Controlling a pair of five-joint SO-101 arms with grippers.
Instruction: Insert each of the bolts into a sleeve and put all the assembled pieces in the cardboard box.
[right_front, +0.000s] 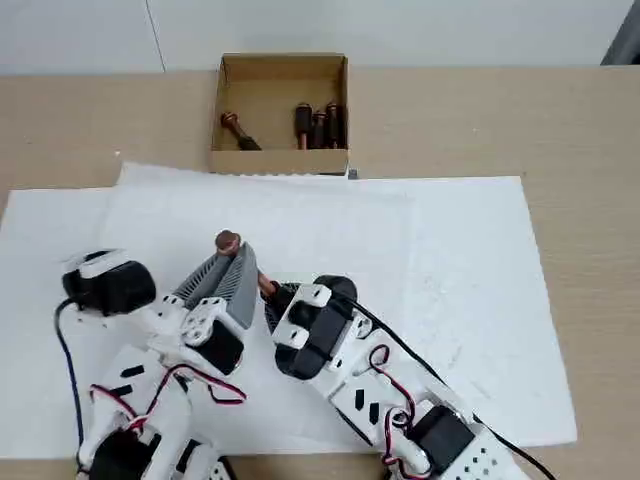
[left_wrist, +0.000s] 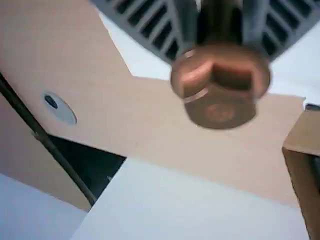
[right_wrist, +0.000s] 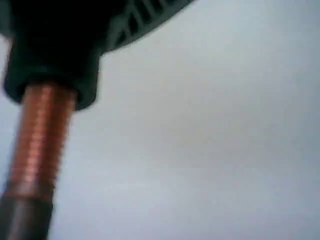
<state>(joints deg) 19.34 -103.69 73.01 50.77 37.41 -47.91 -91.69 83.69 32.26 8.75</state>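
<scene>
Underneath everything lies the tan desk (right_front: 580, 130), with a large white paper sheet (right_front: 440, 260) over its near and middle part. Both arms rise from the near edge and lean toward each other over the paper: the left arm (right_front: 150, 390) on the near left, the right arm (right_front: 400, 400) coming in from the near right.

At the far middle of the desk, just beyond the paper's far edge, sits the open cardboard box (right_front: 280, 160) (left_wrist: 302, 150). Several assembled pieces (right_front: 320, 125) lie inside it, a cluster toward its right wall and one more (right_front: 238, 130) by its left wall.

Near the middle of the paper the two grippers meet. The left gripper (right_front: 232, 258) (left_wrist: 220, 22) has its grey ribbed jaws pressed against the bolt (right_front: 228, 241) (left_wrist: 220, 85) (right_wrist: 40, 135) from both sides, just below its copper-coloured head. The head points toward the far left, and is held up off the paper. The bolt's shank slants back to the near right, to the right gripper (right_front: 278, 297).

There the jaws pinch the black sleeve (right_wrist: 50, 60), and the bolt's copper thread sticks out of the sleeve's end, so the bolt is partly inside it. How deep it sits cannot be told.
</scene>
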